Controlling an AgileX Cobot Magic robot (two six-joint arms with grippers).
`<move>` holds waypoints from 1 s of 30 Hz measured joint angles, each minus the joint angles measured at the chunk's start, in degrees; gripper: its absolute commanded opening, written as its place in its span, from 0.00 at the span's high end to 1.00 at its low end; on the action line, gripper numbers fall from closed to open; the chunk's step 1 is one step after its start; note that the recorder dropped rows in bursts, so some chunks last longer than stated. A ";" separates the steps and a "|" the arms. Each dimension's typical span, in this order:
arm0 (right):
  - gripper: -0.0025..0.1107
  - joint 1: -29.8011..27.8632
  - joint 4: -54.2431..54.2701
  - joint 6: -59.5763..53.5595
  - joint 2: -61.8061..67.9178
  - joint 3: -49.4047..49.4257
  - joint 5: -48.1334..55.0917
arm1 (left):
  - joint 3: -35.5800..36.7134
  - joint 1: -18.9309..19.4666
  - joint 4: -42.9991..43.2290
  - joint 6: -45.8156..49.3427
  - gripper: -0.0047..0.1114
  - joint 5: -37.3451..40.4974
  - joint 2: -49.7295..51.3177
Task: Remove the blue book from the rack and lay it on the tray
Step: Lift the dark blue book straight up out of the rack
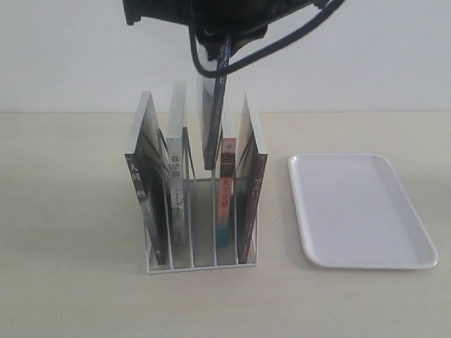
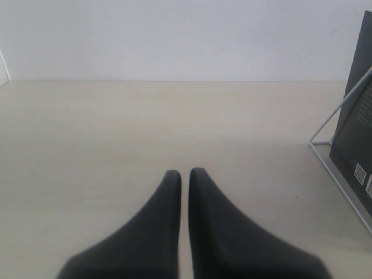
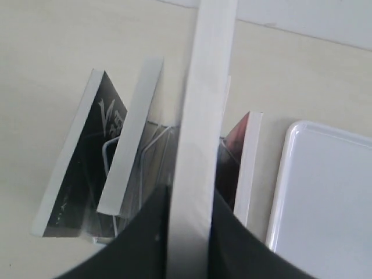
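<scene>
right gripper (image 3: 190,200): jaws are clamped on the blue book (image 1: 213,105), one finger pressed to each cover. Only its white page edge is seen between them in the right wrist view.
blue book: held upright, hung straight below the jaws. Its bottom edge is off the rack's floor, and its lower end is down between the neighbouring books in the middle slot.
rack (image 1: 197,268): directly under the jaws, stood on the table (image 1: 70,282).
in the way: a pale-spined book (image 1: 176,190) is just to one side of the held book and a red-and-teal-spined book (image 1: 224,197) just to the other. Both are leaned in their slots close to its lower end.
outer slots: a black-spined book (image 1: 148,190) is at the end farthest from the tray, and a dark book (image 1: 250,190) is at the end nearest it.
tray (image 1: 359,211): flat on the table beside the rack, apart from it, with nothing lying in it. It is off to the side of the jaws.
left gripper (image 2: 185,173): fingers are brought together with a thin slit left and nothing held. It is low over bare table, with a rack corner and a dark cover seen off to one side.
hard to make out: the held book's cover design is not shown, only a thin dark edge. The right gripper is cut off at the top of the exterior view, and the left gripper is not seen there.
</scene>
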 measured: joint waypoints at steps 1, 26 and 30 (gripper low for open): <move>0.98 0.00 0.28 -0.25 -0.74 0.00 0.12 | 0.00 0.00 0.00 0.00 0.92 0.00 0.00; 0.98 0.00 4.54 -11.86 -16.24 -2.11 5.04 | 0.00 0.00 0.00 0.00 0.92 0.00 0.00; 0.98 0.00 7.30 -14.41 -18.00 -3.91 5.04 | 0.00 0.00 0.00 0.00 0.92 0.00 0.00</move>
